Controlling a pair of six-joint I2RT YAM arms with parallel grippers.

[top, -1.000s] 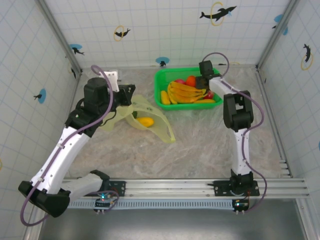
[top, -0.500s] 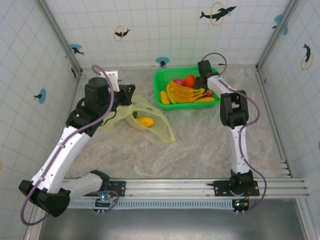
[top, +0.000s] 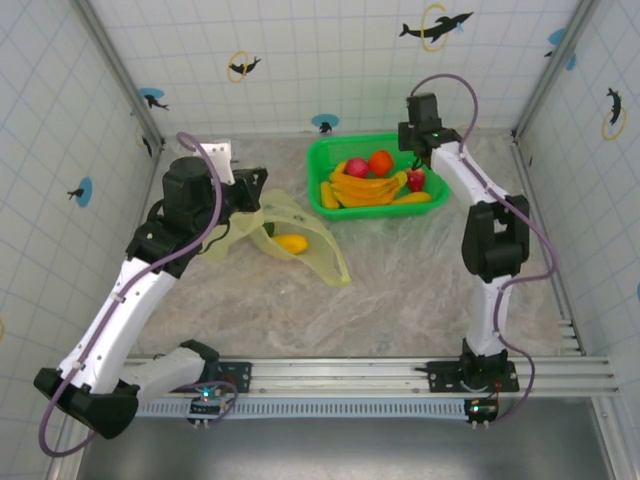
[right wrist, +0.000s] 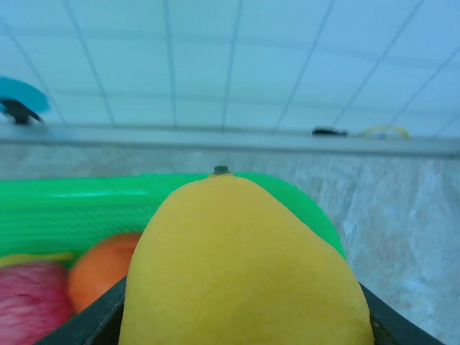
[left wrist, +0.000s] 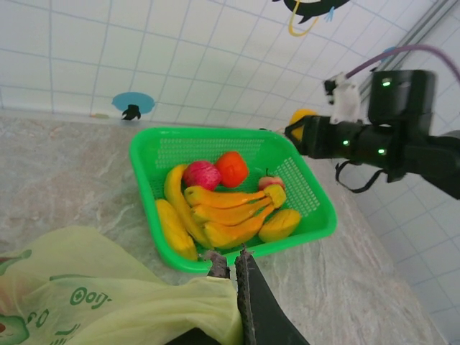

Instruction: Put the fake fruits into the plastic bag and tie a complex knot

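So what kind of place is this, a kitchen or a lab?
Probably a robot test cell, not a kitchen: left arm and right arm bolted to an aluminium rail, gridded walls with dolphin markers boxing in the table, fake fruits in a green basket.

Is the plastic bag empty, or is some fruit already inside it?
Not empty. One yellow fruit lies inside the plastic bag, in its open mouth; the left gripper holds the bag's edge.

White tiled walls (top: 330, 70) close in three sides, dotted with black dolphin decals (top: 436, 25) in yellow rings and round blue stickers (top: 324, 123), with grey metal posts (top: 112, 65) in the corners. The evenly lit floor is a beige marbled tabletop (top: 400, 290), edged in front by an aluminium rail (top: 350, 372).
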